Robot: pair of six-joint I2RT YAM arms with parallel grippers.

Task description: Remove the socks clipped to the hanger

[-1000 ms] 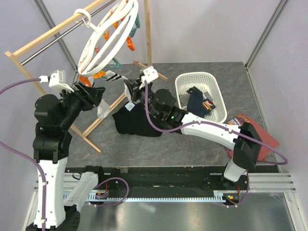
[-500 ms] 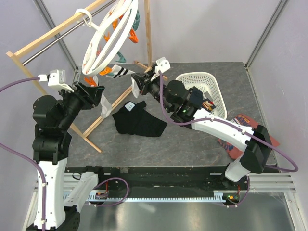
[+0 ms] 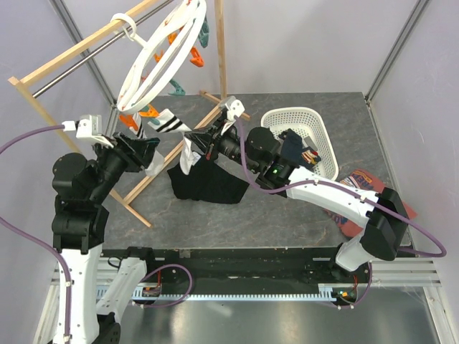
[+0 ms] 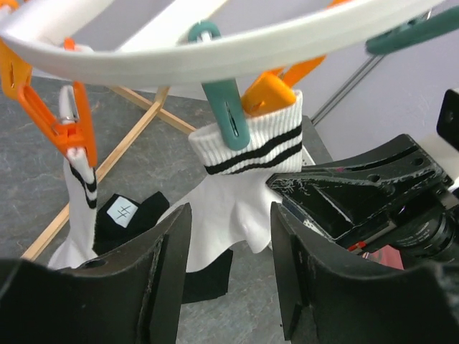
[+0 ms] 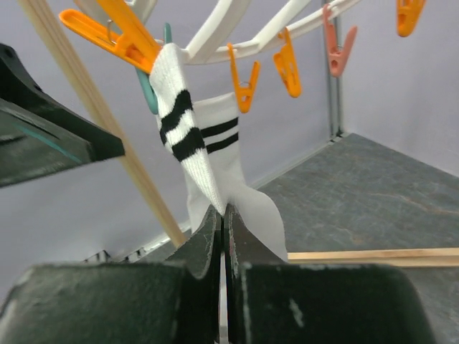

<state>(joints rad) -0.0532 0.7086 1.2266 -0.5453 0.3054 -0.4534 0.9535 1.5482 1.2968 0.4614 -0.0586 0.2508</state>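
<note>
White striped sock hangs just above R gripper, jaws clamped on its edge just below the striped cuff. L gripper open, holding nothing; teal peg on sock straight ahead.

Pegs and wooden frame around sock

Hanger above the left gripper: smooth white plastic, faint gloss. Pegs: orange and teal plastic, metal spring. Striped sock in the right gripper: ribbed knit cloth. Gripper shells: matt black, scuffed. Rail frame: bare wood. Bench: matt, mottled grey. Basket: white plastic lattice.
</note>
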